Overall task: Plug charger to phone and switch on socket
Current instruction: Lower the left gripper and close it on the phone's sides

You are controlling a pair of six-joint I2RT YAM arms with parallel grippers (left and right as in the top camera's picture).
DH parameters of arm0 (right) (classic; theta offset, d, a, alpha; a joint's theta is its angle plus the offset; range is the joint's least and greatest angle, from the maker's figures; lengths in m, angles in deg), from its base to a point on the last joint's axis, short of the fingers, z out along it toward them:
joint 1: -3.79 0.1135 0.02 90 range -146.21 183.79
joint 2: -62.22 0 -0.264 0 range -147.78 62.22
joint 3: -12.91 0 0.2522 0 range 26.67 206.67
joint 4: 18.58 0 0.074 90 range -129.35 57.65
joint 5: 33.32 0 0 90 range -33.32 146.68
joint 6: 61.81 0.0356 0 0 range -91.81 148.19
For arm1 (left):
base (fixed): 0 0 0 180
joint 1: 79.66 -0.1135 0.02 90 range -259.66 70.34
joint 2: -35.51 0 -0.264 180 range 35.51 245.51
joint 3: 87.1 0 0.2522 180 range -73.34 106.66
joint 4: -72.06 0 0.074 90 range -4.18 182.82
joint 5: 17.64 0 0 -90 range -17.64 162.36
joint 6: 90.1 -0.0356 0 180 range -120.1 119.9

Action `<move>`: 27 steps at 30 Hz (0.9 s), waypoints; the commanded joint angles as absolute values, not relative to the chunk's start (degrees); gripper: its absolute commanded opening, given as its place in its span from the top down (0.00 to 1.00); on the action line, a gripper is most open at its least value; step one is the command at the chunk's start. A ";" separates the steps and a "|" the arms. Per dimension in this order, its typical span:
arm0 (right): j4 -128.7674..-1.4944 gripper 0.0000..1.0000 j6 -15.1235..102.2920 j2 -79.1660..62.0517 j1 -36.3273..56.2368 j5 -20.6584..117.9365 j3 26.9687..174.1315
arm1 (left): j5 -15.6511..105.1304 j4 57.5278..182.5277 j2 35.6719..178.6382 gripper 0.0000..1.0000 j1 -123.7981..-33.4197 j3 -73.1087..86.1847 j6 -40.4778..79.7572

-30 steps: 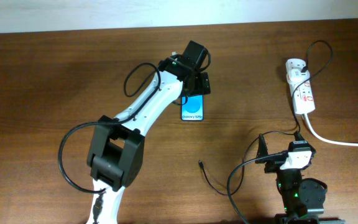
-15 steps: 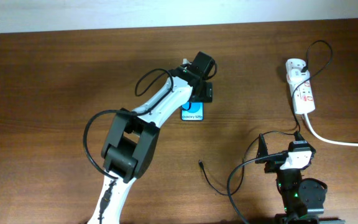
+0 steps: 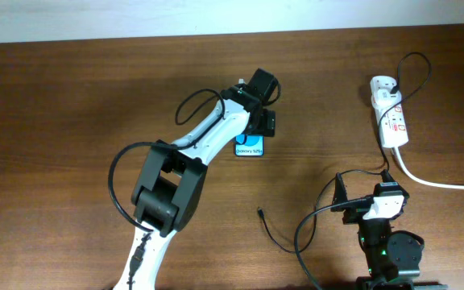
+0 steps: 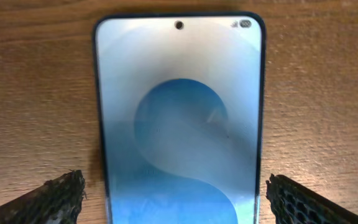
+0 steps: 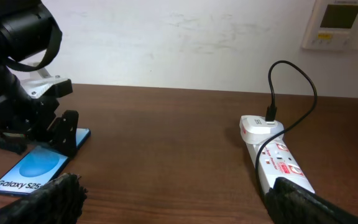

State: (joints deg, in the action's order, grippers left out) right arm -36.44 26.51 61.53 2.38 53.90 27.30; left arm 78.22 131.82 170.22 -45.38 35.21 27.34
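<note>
My left claw (image 4: 179, 198) spread wide astride the phone (image 3: 249, 146)
It lies flat mid-worktop (image 3: 71, 97), long axis near to far, text end towards my base, camera end under my wrist; my right claw (image 5: 179, 200) gapes too

Phone (image 5: 33, 171), right wrist view, lower left of the frame: dark lettering "Galaxy S25" runs along the near end of the blue screen. Anything after those characters is covered.

Phone, overhead view, centre of the frame: the same line of small dark text stands at the lower end of the screen. It is too small to read with certainty.

Phone, left wrist view: the screen shows a large S-shaped graphic only; no lettering is legible.

Socket (image 5: 278, 163), right of the frame: small red and dark markings on the white top face, not readable.

Wall panel (image 5: 342, 22), upper right: display and printed marks, not readable.
</note>
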 commanded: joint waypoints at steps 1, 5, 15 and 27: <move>-36.82 0.02 26.95 61.90 2.27 54.20 26.99 | 76.17 131.93 173.61 0.01 -45.13 35.45 26.60; -36.79 0.02 26.95 61.90 2.27 54.18 26.99 | 75.12 132.21 173.68 0.01 -45.13 35.45 26.58; -36.79 0.02 26.95 61.90 2.27 54.20 26.99 | 74.90 138.29 173.68 0.12 -45.13 36.68 27.63; -36.79 0.02 26.95 61.90 2.27 54.20 26.99 | 67.38 168.12 173.68 0.07 -45.13 44.50 27.61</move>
